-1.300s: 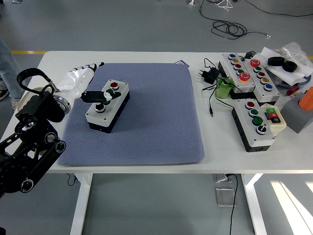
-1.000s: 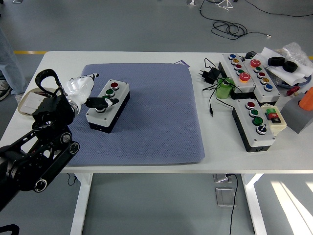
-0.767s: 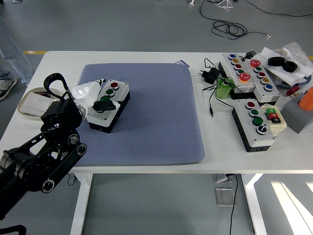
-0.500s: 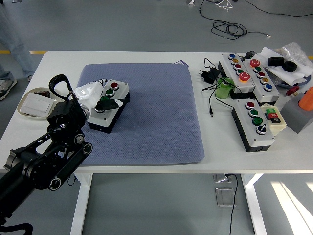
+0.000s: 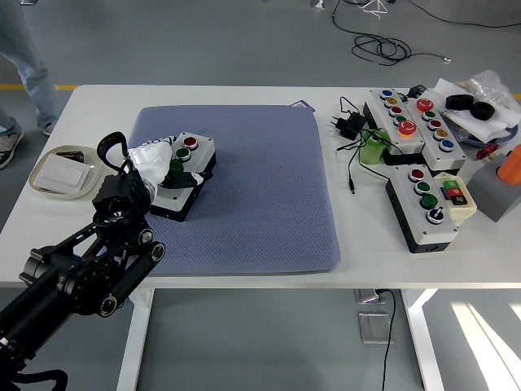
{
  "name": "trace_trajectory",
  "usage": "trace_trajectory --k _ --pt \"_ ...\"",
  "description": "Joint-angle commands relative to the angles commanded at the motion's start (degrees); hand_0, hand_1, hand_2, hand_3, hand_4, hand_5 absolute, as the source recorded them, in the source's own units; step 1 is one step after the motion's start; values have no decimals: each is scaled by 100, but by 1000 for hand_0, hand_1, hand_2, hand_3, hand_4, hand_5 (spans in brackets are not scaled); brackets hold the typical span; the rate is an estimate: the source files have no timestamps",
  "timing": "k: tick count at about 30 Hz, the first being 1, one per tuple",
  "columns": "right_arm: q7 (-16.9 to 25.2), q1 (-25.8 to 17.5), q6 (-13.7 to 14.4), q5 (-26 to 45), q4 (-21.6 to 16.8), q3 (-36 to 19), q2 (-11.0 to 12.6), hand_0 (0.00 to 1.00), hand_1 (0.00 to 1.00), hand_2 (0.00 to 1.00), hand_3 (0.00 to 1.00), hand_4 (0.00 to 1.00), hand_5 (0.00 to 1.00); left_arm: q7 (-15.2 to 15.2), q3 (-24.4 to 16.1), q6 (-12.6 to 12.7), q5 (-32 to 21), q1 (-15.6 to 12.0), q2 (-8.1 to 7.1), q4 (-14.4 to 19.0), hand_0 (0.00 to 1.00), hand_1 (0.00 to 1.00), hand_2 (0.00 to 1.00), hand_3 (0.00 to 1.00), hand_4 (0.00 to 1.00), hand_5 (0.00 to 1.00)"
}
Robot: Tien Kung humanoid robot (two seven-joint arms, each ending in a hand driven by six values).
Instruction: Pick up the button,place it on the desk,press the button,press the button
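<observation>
A white-topped button box (image 5: pixel 189 167) with a black base lies on the blue-grey mat (image 5: pixel 244 195), left of its middle. Its red button (image 5: pixel 190 142) and green button (image 5: pixel 182 153) show; the nearer end is covered. My left hand (image 5: pixel 167 167), wrapped in clear plastic, rests over that nearer end, its thumb stretched out above the box top with a dark fingertip beside the green button. The black left arm (image 5: pixel 89 261) runs in from the lower left. No right arm shows.
A shallow dish (image 5: pixel 63 171) holding a white card sits left of the mat. On the right stand more button boxes (image 5: pixel 425 208) (image 5: pixel 411 120), a green cup (image 5: pixel 374 148), a plug with cable (image 5: pixel 350 124) and a grey block (image 5: pixel 498 191). A person's legs (image 5: pixel 24 57) stand at the far left.
My left arm has come down. The hand stayed by the box's near end and came down closer to the top. The box stayed put.
</observation>
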State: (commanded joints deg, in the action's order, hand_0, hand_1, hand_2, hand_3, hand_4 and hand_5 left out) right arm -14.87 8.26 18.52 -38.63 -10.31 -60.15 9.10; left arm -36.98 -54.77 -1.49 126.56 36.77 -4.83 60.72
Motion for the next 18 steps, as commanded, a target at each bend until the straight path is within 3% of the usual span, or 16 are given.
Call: trace_trajectory --k 1,2,7,8,18 --pt "-1 1 1 -7 0 -5 0 787 797 817 751 412 479 0 8 16 62 13 8 -51 775 969 998 998 998 791" --pt "-2 4 1 -7 0 -5 0 787 797 817 751 412 479 0 11 45 179 32 20 -127 714 913 998 998 998 690" --pt "4 7 3 15 0 5 1 787 797 817 751 412 479 0 27 -5 341 64 30 -229 714 913 998 998 998 690" --pt "4 9 4 17 0 6 0 787 797 817 751 412 479 0 33 -25 344 73 32 -243 676 869 998 998 998 621" --pt "10 24 5 42 0 28 -1 787 797 817 751 412 479 0 76 -152 344 165 69 -455 642 828 998 998 998 585"
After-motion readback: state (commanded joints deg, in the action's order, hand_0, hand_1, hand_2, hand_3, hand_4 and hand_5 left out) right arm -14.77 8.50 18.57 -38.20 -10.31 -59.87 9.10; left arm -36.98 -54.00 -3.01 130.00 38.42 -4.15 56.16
